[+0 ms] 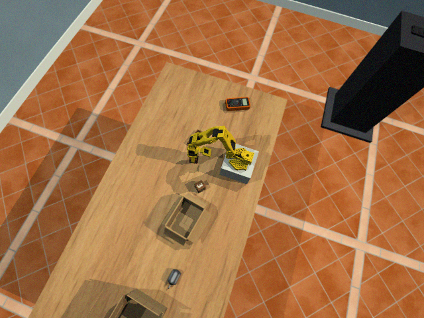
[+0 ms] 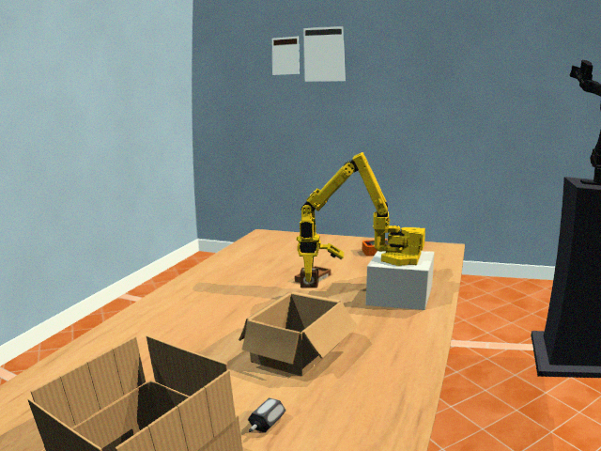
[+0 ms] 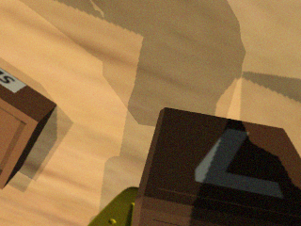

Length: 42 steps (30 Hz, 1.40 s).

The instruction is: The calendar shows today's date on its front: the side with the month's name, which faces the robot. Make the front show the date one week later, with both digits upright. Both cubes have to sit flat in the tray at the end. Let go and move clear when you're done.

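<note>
My gripper (image 1: 193,158) points straight down and is shut on a dark brown date cube (image 3: 221,169), whose visible face carries a pale angular digit partly in shadow. It holds the cube low over the table, next to the brown calendar tray (image 3: 16,137). The tray's white month label shows at the left edge of the wrist view. In the exterior view the gripper (image 2: 306,276) stands at the tray (image 2: 319,274). A second brown cube (image 1: 200,185) lies on the table between the arm and the open box, with a 3 on top.
An open cardboard box (image 1: 185,218) stands in front of the arm. A larger box (image 2: 140,408) is at the near end, with a small grey device (image 1: 173,276) beside it. An orange multimeter (image 1: 237,103) lies behind. The arm's white base block (image 1: 238,169) is on the right.
</note>
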Tool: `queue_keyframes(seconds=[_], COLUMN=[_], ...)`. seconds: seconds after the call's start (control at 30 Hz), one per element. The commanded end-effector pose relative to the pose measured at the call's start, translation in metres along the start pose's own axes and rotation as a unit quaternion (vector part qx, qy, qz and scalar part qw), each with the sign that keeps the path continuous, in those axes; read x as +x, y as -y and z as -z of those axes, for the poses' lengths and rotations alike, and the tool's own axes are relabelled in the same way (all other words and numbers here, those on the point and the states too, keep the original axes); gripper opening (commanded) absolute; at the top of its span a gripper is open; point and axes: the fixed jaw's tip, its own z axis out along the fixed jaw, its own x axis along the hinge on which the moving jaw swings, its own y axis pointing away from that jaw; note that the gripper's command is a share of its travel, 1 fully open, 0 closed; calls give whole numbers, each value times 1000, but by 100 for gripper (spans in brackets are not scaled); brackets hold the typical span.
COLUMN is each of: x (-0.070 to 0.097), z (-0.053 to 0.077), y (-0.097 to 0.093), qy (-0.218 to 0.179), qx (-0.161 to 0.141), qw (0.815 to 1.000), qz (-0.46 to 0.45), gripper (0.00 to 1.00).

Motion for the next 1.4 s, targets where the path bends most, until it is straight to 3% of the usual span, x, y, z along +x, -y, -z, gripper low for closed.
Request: queue_keyframes(seconds=[0.0,1.37], x=[-4,-4], z=[-3,-18], y=[2,2], qy=[7,7], qx=[1,1], qw=[1000,1000], qz=[-1,-1], gripper=[0,0])
